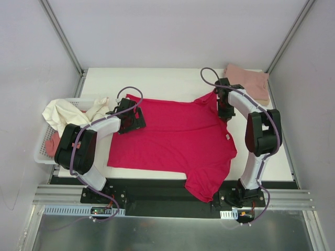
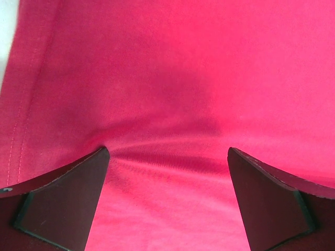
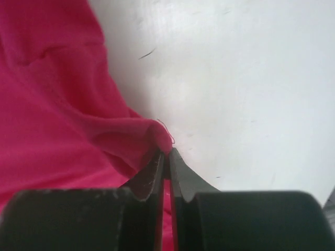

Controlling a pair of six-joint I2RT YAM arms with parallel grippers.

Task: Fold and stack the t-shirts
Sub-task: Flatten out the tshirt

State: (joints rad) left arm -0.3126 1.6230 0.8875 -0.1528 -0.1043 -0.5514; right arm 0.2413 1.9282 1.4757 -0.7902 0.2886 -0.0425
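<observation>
A crimson-red t-shirt [image 1: 175,138] lies spread flat on the white table, one sleeve hanging over the near edge. My left gripper [image 1: 131,117] is open, its fingers [image 2: 68,204] pressed down on the red cloth [image 2: 172,94] near the shirt's far left corner, which wrinkles between them. My right gripper [image 1: 224,107] is shut on the red shirt's edge [image 3: 157,133] at its far right sleeve, low over the table. A folded salmon-pink shirt [image 1: 247,81] lies at the far right corner. Cream [image 1: 65,112] and pink [image 1: 51,145] shirts sit in the basket.
A white lattice basket [image 1: 44,151] stands off the table's left edge. Bare white table [image 3: 246,78] lies right of the right gripper. Grey walls close the back and sides.
</observation>
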